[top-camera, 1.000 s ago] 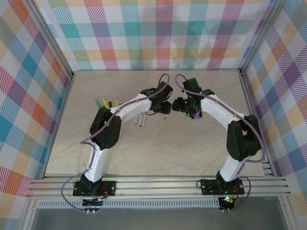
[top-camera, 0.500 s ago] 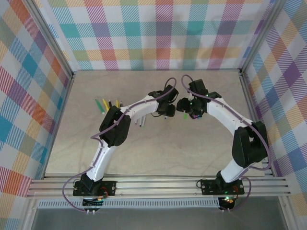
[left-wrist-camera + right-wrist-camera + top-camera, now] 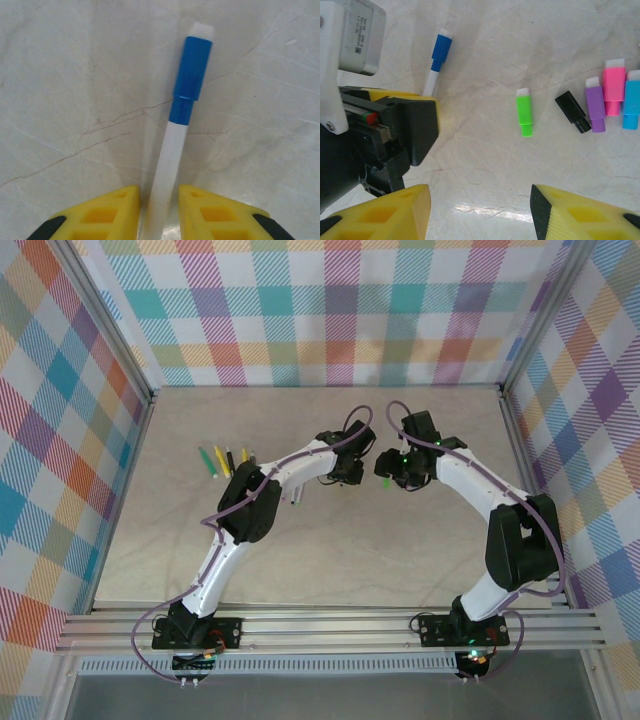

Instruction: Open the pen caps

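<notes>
our left gripper (image 3: 159,194) is closing on the white barrel of the blue pen (image 3: 166,165), with a yellow finger on each side. the blue cap (image 3: 192,70) is still on the far end, clear of the fingers and over the marbled table (image 3: 60,75). our right gripper (image 3: 480,200) hangs released, jaws wide with nothing between them, facing the left one near the middle of the table. off to its side lie a green cap (image 3: 524,116), a black cap (image 3: 573,111), a purple cap (image 3: 595,104), a pink cap (image 3: 614,79) and a light blue cap (image 3: 631,99), well apart from the blue pen. the step in hand, as we judge it, is closing the left fingers on the barrel. next we should set the right fingers square across the blue cap's wider part, close firmly, then draw straight along the barrel while the left holds fast. a sideways tug could twist the pen out of the grip.
</notes>
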You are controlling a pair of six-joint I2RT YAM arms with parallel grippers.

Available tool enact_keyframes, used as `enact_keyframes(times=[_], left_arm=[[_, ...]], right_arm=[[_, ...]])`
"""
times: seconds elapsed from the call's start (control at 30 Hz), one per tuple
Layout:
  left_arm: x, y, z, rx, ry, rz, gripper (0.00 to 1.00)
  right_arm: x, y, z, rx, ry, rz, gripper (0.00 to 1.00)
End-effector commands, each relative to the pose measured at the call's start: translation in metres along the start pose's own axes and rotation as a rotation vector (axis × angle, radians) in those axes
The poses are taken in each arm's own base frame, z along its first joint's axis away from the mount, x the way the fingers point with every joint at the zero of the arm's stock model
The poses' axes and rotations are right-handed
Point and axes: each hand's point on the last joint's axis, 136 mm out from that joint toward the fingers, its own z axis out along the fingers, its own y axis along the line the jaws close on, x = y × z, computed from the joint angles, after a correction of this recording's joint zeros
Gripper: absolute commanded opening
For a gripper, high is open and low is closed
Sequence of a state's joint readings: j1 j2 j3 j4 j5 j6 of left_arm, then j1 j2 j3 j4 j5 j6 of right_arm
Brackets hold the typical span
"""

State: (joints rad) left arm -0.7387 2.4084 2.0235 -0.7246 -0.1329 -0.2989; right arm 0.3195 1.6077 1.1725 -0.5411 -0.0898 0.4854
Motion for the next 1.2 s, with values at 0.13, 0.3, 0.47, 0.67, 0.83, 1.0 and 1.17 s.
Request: enact_keyframes(times=[0.13, 0.3, 0.47, 0.67, 0.83, 1.0, 1.17], left_arm=[[0.033, 0.000, 0.027, -0.013, 0.107, 0.018, 0.23], [0.041, 0.004, 0.028, -0.020, 0.127, 0.037, 0.08], [0.047, 0.007, 0.024, -0.022, 0.140, 0.069, 0.00], [0.048, 0.007, -0.002, 0.037, 0.076, 0.096, 0.00], [0.051, -0.002, -0.028, 0.153, 0.041, 0.099, 0.00], [0.053, -0.007, -0.044, 0.218, 0.016, 0.085, 0.00], [0.055, -0.011, -0.057, 0.263, -0.006, 0.078, 0.00]], right_arm=[[-0.005, 0.009, -0.006, -0.061, -0.016, 0.021, 0.56], [-0.005, 0.014, 0.004, -0.091, 0.008, 0.035, 0.56], [-0.002, 0.032, 0.021, -0.198, 0.064, 0.062, 0.55], [-0.008, 0.039, 0.033, -0.236, 0.091, 0.105, 0.54], [-0.013, 0.045, 0.037, -0.268, 0.087, 0.147, 0.54], [-0.009, 0.054, 0.045, -0.324, 0.134, 0.186, 0.54], [-0.005, 0.053, 0.054, -0.335, 0.160, 0.224, 0.54]])
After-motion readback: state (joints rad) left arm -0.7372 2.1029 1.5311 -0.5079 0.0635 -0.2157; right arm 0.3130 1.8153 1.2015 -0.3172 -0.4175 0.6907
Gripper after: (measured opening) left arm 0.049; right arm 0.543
